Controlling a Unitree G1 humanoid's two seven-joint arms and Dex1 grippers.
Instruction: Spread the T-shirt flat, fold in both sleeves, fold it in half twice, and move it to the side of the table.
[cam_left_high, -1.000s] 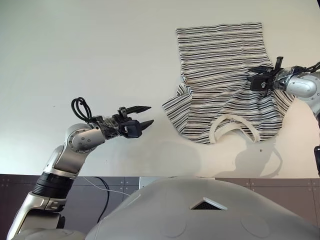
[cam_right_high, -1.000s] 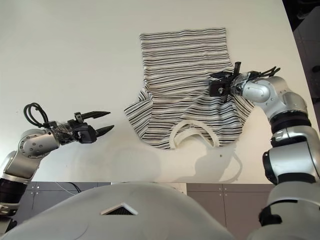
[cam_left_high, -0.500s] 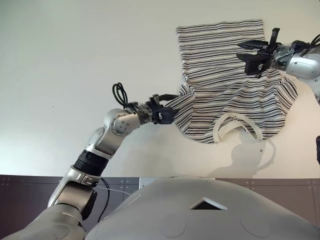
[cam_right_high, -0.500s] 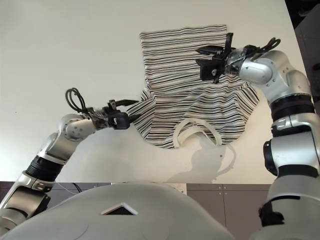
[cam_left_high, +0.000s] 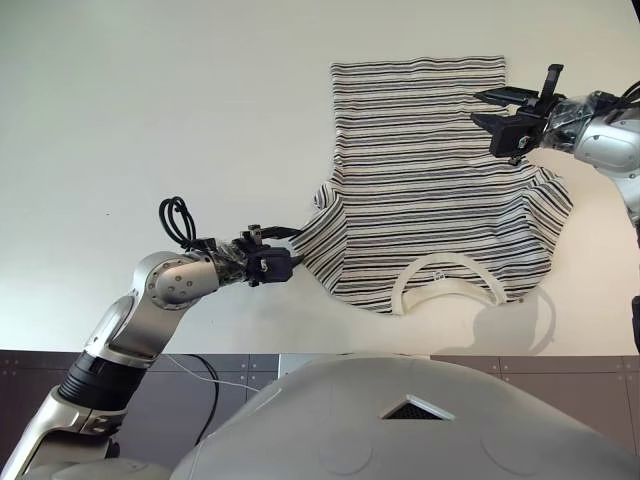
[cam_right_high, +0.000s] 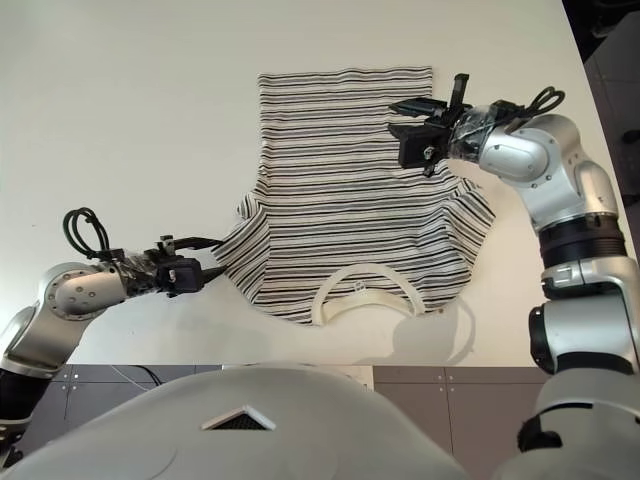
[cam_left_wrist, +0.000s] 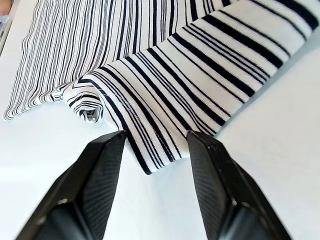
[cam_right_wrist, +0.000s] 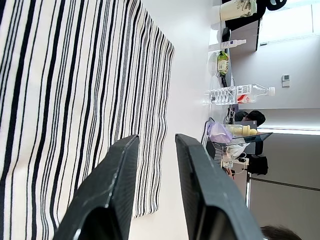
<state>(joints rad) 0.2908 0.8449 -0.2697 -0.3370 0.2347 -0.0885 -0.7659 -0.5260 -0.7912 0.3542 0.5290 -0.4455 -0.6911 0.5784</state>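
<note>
Step in hand: spreading T-shirt (cam_left_high: 430, 170) flat; sleeves not yet folded. Shirt lies on right half of table (cam_left_high: 150, 100), collar toward robot, left sleeve (cam_left_high: 318, 240) bunched. Left gripper (cam_left_high: 292, 248) at sleeve edge, fingers apart astride hem, nothing pinched. Right gripper (cam_left_high: 475, 106) over shirt's right side, fingers apart, empty. Next, likely: pinch hem, draw outward.

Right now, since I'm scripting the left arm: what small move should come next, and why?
Probably close the left gripper on the sleeve hem: its open fingers straddle that edge, and the sleeve lies crumpled, not spread flat.
</note>
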